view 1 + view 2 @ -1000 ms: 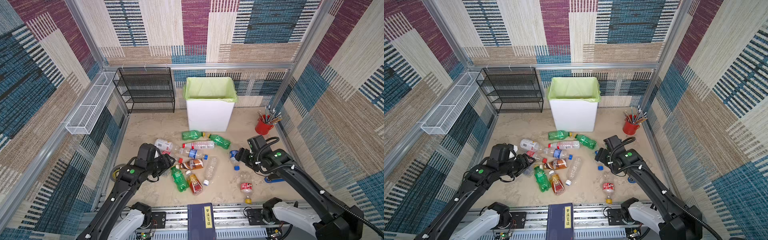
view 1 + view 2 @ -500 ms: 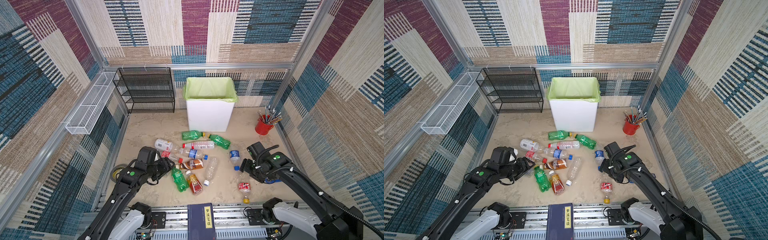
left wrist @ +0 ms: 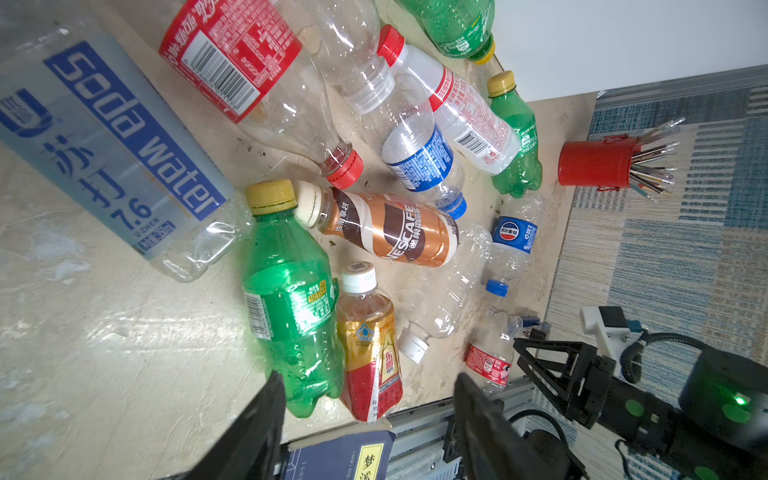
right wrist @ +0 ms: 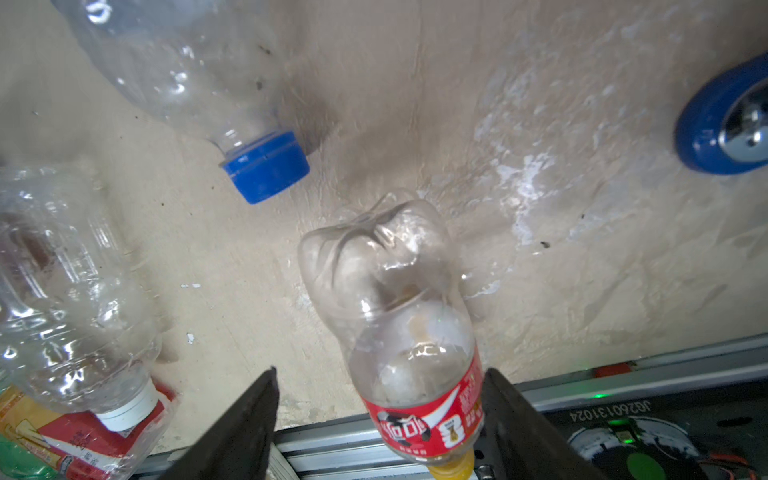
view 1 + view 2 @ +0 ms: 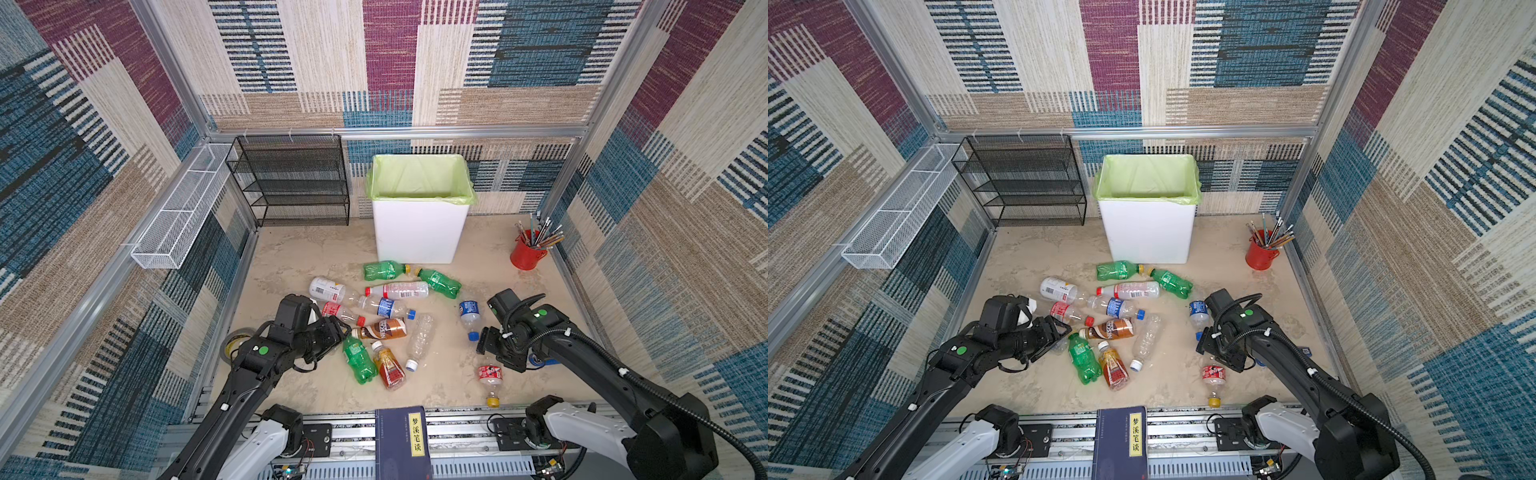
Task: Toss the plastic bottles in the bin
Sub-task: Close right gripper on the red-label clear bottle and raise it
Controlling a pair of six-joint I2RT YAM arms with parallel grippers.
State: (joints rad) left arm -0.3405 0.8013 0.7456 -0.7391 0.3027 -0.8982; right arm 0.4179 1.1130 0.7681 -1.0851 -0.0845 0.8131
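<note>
In both top views the bin point(image 5: 419, 237) is seen standing at the back. Its bottom is hidden, so apparently nothing has been thrown in yet. The plastic bottles point(image 5: 384, 328) are all strewn in front of it. In the left wrist view the left gripper point(image 3: 368, 378) is shown released and empty beside the pile. Only the right wrist view shows the right gripper point(image 4: 380, 370) spread astride the red-labelled bottle point(image 4: 415, 345), not yet clenched.
</note>
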